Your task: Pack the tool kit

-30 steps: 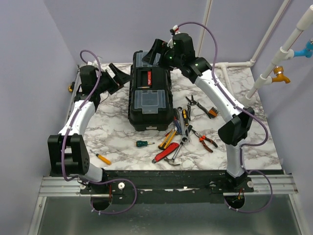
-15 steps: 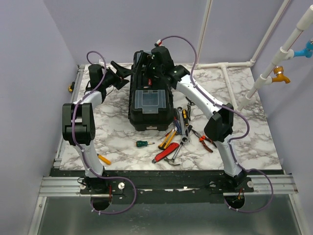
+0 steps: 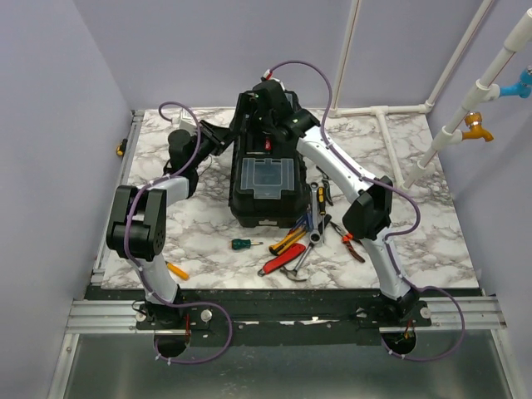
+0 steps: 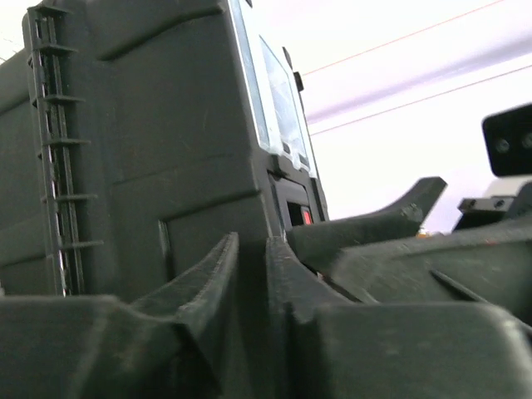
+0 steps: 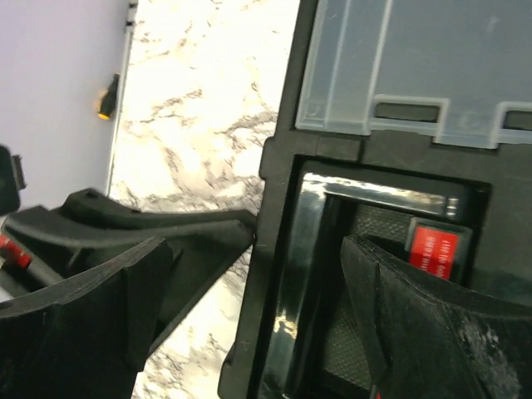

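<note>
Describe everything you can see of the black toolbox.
The toolbox is black plastic, ribbed on one side, lid down, lengthwise on the marble table. A clear compartment cover sits in the lid beside a recessed handle with a red label. The right gripper straddles its left edge, open; the left gripper meets that side.

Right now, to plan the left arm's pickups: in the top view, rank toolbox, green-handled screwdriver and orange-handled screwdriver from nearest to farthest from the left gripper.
From the left gripper:
1. The toolbox, right beside it, mid-table.
2. The green-handled screwdriver, just off the toolbox's near end.
3. The orange-handled screwdriver, at the near-left edge.
</note>
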`<state>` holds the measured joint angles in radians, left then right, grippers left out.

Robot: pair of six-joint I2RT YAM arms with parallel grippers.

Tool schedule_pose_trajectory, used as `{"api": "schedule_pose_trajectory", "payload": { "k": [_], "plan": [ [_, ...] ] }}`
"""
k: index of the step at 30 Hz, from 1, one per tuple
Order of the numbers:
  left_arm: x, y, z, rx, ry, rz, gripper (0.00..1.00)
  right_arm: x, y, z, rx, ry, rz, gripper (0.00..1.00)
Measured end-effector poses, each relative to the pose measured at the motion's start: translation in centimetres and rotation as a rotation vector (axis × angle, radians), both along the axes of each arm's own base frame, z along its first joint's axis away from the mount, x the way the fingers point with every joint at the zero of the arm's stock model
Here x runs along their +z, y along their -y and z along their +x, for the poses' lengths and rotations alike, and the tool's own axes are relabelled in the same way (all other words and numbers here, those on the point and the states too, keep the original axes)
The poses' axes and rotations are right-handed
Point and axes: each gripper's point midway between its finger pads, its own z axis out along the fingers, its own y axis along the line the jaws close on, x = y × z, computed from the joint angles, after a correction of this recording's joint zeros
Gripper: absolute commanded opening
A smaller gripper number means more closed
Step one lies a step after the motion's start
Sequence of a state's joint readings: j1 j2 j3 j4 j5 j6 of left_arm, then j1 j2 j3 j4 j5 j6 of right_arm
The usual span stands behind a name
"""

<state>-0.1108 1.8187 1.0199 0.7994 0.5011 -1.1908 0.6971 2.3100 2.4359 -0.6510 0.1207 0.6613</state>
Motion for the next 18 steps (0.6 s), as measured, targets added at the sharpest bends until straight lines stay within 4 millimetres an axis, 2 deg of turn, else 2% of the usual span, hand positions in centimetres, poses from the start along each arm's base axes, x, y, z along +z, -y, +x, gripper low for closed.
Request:
{"api": "schedule_pose_trajectory", "payload": {
  "k": [3,6,9,12,18],
  "plan": [
    [0.3,1.4,-1.8,-0.008,0.016,-0.010,0.14,-0.7,0.4,-0.4,0.001,-0.019,-0.032,0.93],
    [0.3,2.1,-2.5,-0.013,0.017,-0.013,0.06,-0.8,0.8,-0.7,0.001,-0.032,-0.051,0.95],
    [0.5,2.3,-2.7,-0.015,0.024,-0.014,0.00,-1.1,0.7,-0.7,0.006,-0.042,-0.053,0.94],
    [0.6,2.4,-2.7,-0.012,0.034,-0.016,0.00,-1.3,0.5,-0.6,0.034,-0.060,-0.036,0.94],
    [0.5,2.5,-2.5,-0.011,0.052,-0.030,0.00,-0.6,0.4,-0.6,0.110,-0.124,0.113,0.92]
  ]
}}
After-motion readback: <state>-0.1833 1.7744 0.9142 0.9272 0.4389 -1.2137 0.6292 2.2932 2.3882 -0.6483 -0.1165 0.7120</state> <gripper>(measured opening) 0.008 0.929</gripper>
